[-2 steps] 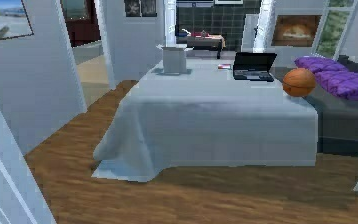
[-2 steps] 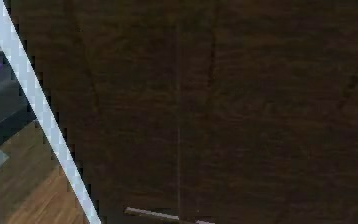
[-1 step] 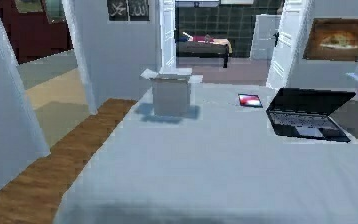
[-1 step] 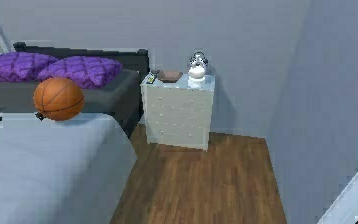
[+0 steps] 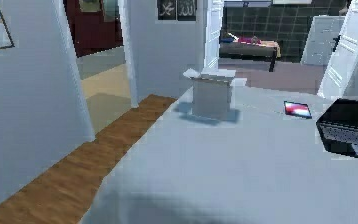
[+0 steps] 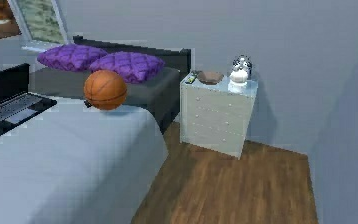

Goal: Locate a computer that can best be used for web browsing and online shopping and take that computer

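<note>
A black laptop (image 6: 9, 100) lies with its lid raised on a wide pale grey-blue surface (image 6: 77, 175) (it reads as a bed's cover), at the arm side view's left edge. In the forward view it sits at the right edge of that same surface. Just left of it there, and apart from it, lies a small flat device (image 5: 298, 109) with a reddish screen.

Farther out in the forward view a white box (image 5: 212, 92) stands upright on the surface with its flaps raised. What is inside it cannot be made out.

In the arm side view an orange basketball (image 6: 105, 89) rests on the surface near the laptop. Behind it, purple pillows (image 6: 127, 67) lie at the head of a dark bed frame (image 6: 175, 72). Beside the frame a white nightstand (image 6: 219, 120) stands on the wooden floor (image 6: 237, 190), drawers pushed in. On its top are a brown bowl (image 6: 211, 77), contents too small to tell, and a small grey-and-white figure (image 6: 241, 70).

Whether the pincer is spread or pressed together cannot be told.
</note>
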Robot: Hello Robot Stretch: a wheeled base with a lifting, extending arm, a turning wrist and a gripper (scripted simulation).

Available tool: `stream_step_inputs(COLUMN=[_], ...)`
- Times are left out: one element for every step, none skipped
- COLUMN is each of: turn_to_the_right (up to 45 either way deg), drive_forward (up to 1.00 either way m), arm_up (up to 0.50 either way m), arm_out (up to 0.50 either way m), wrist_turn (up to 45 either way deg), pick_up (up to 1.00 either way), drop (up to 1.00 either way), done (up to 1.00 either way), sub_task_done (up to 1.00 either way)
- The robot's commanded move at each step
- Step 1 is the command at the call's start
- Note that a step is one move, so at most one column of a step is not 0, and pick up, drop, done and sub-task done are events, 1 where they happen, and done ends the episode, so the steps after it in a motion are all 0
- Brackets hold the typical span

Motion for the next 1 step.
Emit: stream_step_inputs(turn_to_the_right=[0.0], drive_forward=[0.1], arm_up=[0.0], arm_out=[0.0], wrist_turn=[0.0], pick_up=[0.0], drop=[0.0], done=[0.0], sub_task_done=[0.0])
